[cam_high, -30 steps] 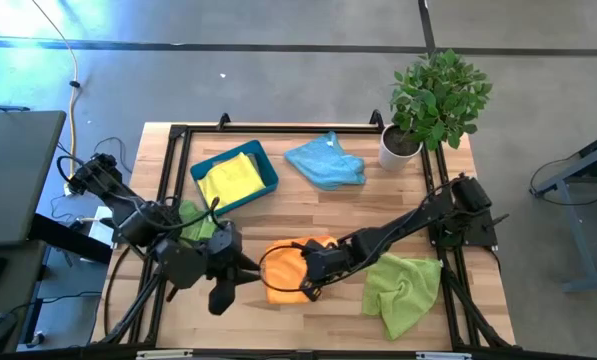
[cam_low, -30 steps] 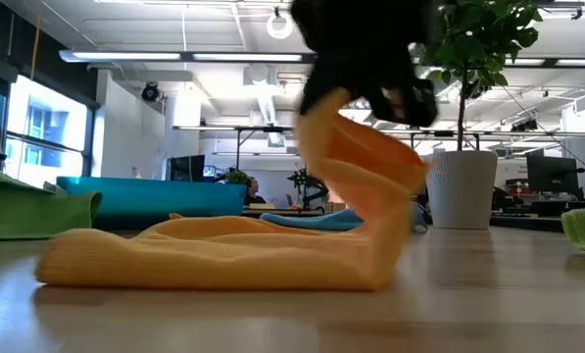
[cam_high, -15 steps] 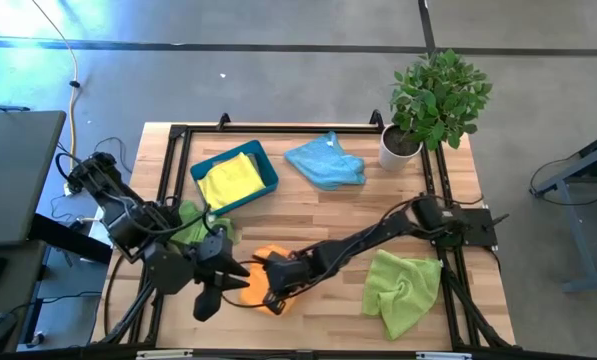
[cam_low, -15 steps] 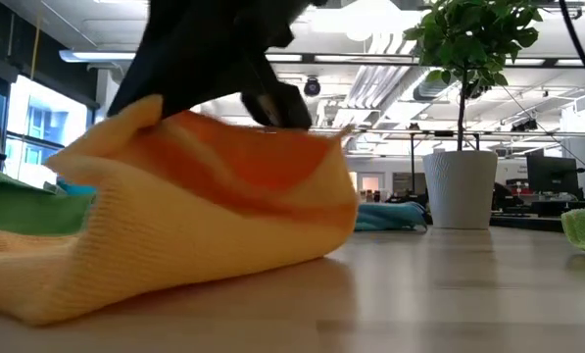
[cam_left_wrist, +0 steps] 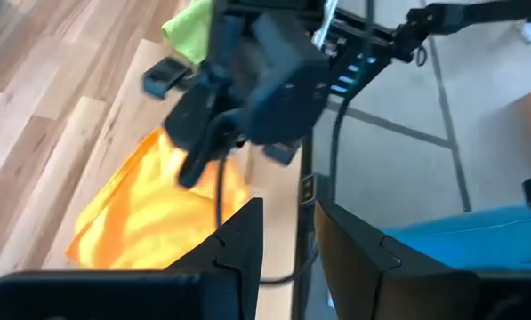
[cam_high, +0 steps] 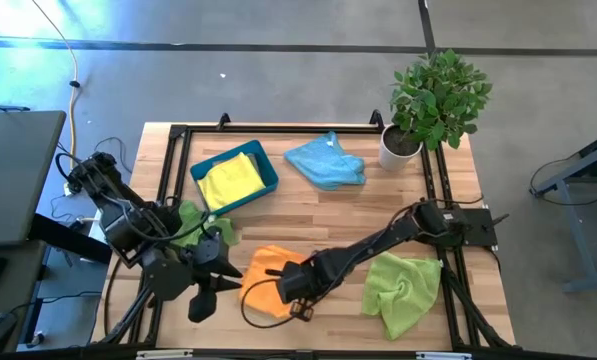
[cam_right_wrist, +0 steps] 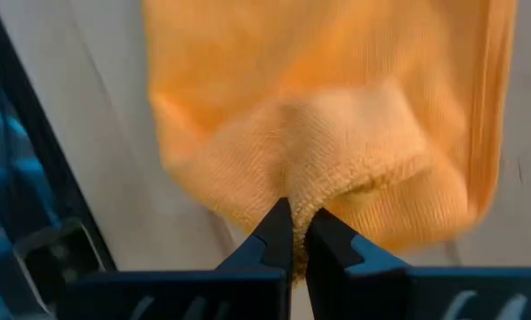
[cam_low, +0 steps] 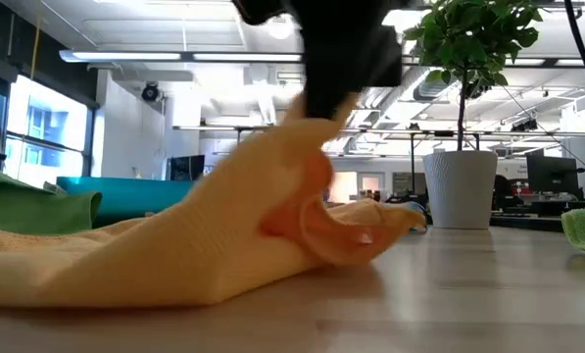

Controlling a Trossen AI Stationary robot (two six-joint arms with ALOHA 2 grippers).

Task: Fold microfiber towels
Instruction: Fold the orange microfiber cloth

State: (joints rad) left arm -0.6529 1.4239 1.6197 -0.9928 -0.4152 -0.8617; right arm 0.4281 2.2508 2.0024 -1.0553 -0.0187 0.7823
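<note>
Towels are scattered over the wooden table (cam_high: 308, 215), and going big to small we have the lime green towel (cam_high: 403, 288) crumpled at 4 o'clock, the light blue towel (cam_high: 325, 162) bunched at 12, the orange towel (cam_high: 265, 279) lying at 7 by the front edge, and the yellow towel (cam_high: 232, 179) tucked in the teal tray (cam_high: 200, 170) at 10. Right gripper (cam_high: 294, 298) sits at the orange towel's 3 o'clock side, fingers pinched tight on a fold of its edge and lifting it off the wood. Left gripper (cam_high: 231, 279) waits at the towel's 9 o'clock edge, fingers parted and holding nothing.
</note>
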